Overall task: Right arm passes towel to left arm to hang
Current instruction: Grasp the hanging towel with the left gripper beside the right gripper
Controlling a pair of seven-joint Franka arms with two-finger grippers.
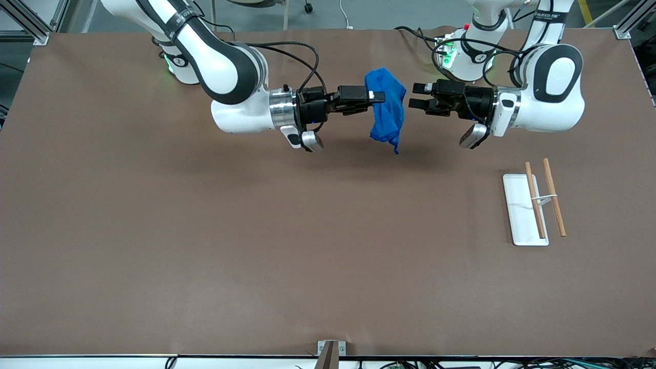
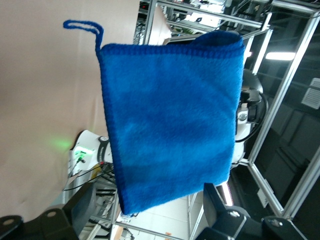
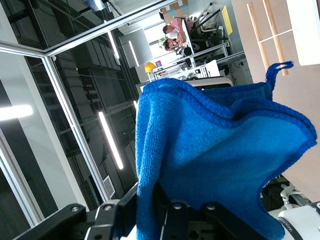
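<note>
- Both Frankas are stretched out level over the brown table (image 1: 205,246), wrists pointing at each other, with the towel (image 1: 387,110) hanging in the air between them, well up-table from the white rack base with its two wooden rods (image 1: 533,205) at the left arm's end.
- My right gripper (image 1: 378,97) is pinching the towel's upper edge, fingers clamped on the fabric, and the rest of the cloth dangles below it.
- My left gripper (image 1: 412,96) is just beside the towel, not touching it as far as I can tell, fingers spread one above the other, ready to bite.
- Handling-wise I'd call it featherweight and totally floppy: no stiffness, it folds wherever it isn't held. The fleecy nap should grip fine, nothing fragile.
- I'd take hold on the free top edge next to the right fingers, where the cloth is kept taut, not on the limp lower part.
- Looks: bright royal blue, fuzzy microfibre, stitched hem all round, roughly rectangular and doubled over in the left wrist view.
- Smallest bit: a thin loop tag (image 2: 85,27) sticking off one corner, probably handy for hanging.
</note>
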